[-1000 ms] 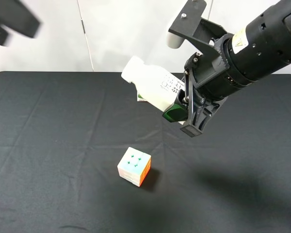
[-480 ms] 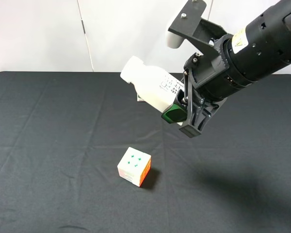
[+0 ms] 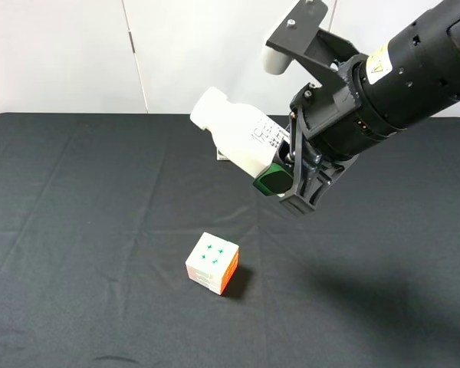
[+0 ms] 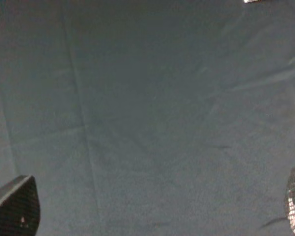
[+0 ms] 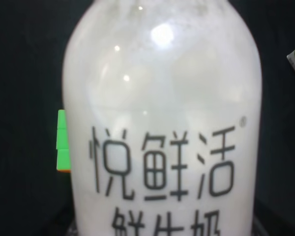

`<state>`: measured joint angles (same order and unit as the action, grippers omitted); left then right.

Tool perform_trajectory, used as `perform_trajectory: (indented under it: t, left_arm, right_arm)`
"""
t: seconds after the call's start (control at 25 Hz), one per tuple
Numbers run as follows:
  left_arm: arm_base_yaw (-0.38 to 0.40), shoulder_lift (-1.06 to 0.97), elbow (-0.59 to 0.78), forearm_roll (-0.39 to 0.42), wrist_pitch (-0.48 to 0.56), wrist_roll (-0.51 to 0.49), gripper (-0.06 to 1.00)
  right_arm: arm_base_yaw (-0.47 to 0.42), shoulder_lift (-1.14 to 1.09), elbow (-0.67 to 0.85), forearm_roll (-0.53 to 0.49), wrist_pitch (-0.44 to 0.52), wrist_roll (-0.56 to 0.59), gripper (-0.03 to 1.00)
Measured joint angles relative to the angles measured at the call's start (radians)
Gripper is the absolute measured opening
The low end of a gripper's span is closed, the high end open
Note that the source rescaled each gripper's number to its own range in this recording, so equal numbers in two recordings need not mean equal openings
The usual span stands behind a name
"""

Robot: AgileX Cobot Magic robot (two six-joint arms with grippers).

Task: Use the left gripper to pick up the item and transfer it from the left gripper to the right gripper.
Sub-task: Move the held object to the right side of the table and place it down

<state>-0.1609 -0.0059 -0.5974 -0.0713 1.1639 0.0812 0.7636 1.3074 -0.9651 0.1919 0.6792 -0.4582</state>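
Observation:
The white drink bottle (image 3: 234,134) hangs tilted in the air above the black table, cap toward the back left, its base inside my right gripper (image 3: 290,142). The right gripper is shut on the bottle's base end. The right wrist view is filled by the bottle (image 5: 162,123) with its black printed characters. My left gripper is out of the exterior view. In the left wrist view the left gripper (image 4: 156,206) shows only as two black fingertips (image 4: 17,206) far apart, open and empty, over bare cloth.
A pastel puzzle cube (image 3: 212,263) sits on the black tablecloth (image 3: 77,230) in front of the bottle; its green edge shows in the right wrist view (image 5: 62,140). A small milk carton (image 3: 222,157) lies behind and under the bottle. White wall at the back.
The left gripper, blurred at the top left one second ago, has left the exterior view. The right gripper with the bottle has shifted slightly to the left.

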Motion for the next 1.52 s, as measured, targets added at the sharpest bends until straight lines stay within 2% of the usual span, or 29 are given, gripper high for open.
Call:
perform_trajectory:
  t: [0.16,0.32,0.76,1.08,1.2,1.36,1.52]
  left_arm:
    - [0.000,-0.002,0.031,-0.001,-0.006,0.003,1.00]
    - [0.000,-0.002,0.106,-0.015,-0.079,0.011,1.00]
    - [0.000,-0.002,0.110,-0.015,-0.100,0.014,1.00]
    - [0.004,-0.002,0.110,-0.015,-0.100,0.015,1.00]
    - [0.049,-0.002,0.110,-0.015,-0.100,0.015,1.00]
    - [0.163,-0.002,0.110,-0.015,-0.100,0.015,1.00]
    - [0.249,-0.002,0.111,-0.015,-0.100,0.015,1.00]
  right_arm:
    - [0.000,0.000,0.000,0.001,0.000,0.006,0.00]
    - [0.000,0.000,0.000,0.002,0.000,0.026,0.00]
    - [0.000,0.000,0.000,0.005,0.000,0.058,0.00]
    - [0.000,0.000,0.000,-0.008,0.001,0.155,0.00]
    - [0.000,0.000,0.000,-0.034,0.011,0.212,0.00]
    - [-0.009,0.000,0.000,-0.086,0.064,0.286,0.00]
    - [-0.071,0.000,0.000,-0.137,0.107,0.358,0.00]
